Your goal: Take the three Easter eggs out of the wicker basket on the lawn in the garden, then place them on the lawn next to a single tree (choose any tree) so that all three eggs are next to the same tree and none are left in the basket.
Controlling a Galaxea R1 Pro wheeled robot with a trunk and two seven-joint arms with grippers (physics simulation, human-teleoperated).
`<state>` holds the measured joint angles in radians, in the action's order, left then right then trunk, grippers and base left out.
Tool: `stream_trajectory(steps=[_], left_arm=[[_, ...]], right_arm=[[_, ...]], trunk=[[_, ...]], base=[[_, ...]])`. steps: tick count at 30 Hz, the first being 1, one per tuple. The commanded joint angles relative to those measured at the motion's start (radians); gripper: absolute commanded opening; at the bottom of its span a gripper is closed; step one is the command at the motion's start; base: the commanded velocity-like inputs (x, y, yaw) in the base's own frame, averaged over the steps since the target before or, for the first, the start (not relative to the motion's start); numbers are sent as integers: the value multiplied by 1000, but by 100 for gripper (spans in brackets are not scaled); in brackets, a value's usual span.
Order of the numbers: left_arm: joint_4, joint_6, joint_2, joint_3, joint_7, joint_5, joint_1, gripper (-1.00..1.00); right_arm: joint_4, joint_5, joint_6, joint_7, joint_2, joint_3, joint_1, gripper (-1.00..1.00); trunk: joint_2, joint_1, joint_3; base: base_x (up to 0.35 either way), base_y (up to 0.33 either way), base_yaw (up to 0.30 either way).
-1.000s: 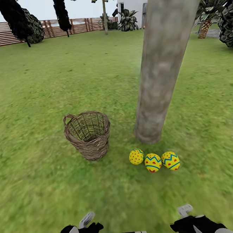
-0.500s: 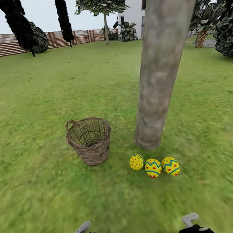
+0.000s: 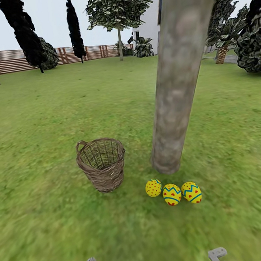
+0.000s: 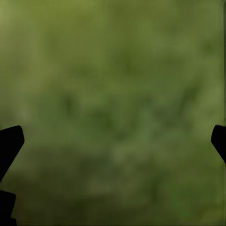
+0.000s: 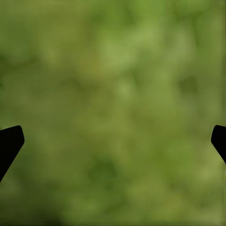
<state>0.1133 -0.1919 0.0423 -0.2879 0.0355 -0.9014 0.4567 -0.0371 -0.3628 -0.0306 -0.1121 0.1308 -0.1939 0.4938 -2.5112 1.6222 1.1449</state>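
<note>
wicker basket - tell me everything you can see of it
The wicker basket is a small brown bucket of woven twigs, its open weave letting light through the upper wall. It tapers toward the base and has a small loop handle at the rim on its left side. It stands upright on the lawn, and what shows of its inside holds no eggs. It stands left of the tree, apart from it and from the three Easter eggs. Nothing but grass touches it.

Both arms hang low at the head view's bottom edge. The left hand (image 4: 113,141) and right hand (image 5: 113,141) each hold their fingers spread wide, gripping nothing.
</note>
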Motion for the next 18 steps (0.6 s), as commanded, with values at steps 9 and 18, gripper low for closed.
stream_trajectory(steps=[9, 18], left_arm=[[-1, 17, 1, -10, 1, -8, -20, 100], [-2, 17, 2, -10, 1, -8, -33, 100]], right_arm=[[37, -14, -2, -3, 0, -9, -16, 100], [39, -12, -2, -3, 0, -9, -41, 100]], trunk=[[2, -4, -34], [4, -8, -69]], base=[[0, 0, 0], [0, 0, 0]])
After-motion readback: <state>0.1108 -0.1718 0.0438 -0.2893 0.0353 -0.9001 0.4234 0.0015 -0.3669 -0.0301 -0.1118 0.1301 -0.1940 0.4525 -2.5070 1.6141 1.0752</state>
